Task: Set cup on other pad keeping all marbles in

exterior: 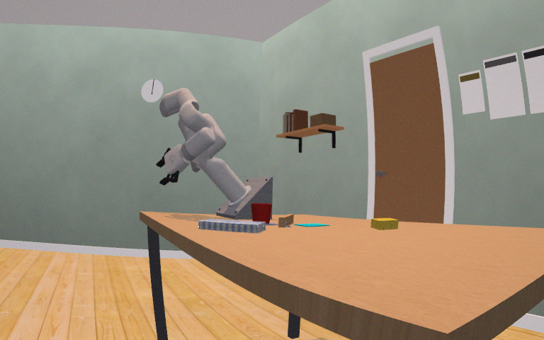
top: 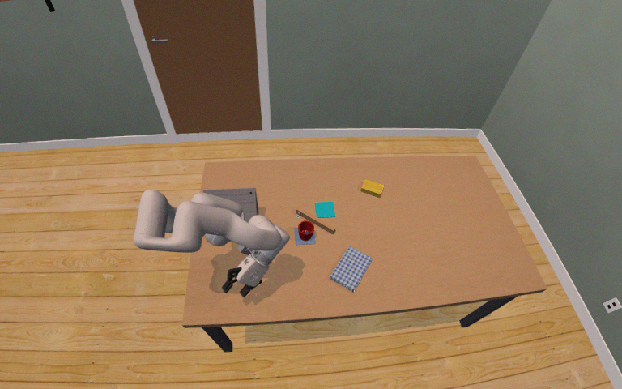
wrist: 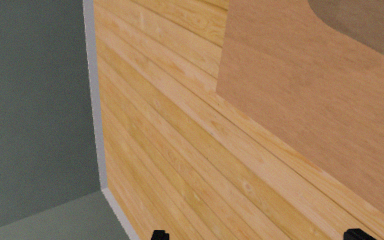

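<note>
A red cup (top: 305, 228) (exterior: 261, 211) with small coloured marbles in it stands upright on a grey-blue pad (top: 299, 241). A thin wooden rail (top: 316, 221) (exterior: 285, 219) lies between this pad and a teal pad (top: 325, 209) (exterior: 312, 224) beyond it. My gripper (top: 236, 283) (exterior: 165, 171) (wrist: 260, 236) is open and empty. It hangs high above the table's near left part, well away from the cup. The wrist view shows only the two fingertips, the floor, the wall with its skirting and the table's corner.
A blue checked flat box (top: 351, 267) (exterior: 231, 225) lies near the front of the table (top: 436, 238). A yellow sponge block (top: 372, 187) (exterior: 384, 223) lies at the far side. The arm's grey base mount (top: 249, 198) (exterior: 250, 198) stands at the table's left edge.
</note>
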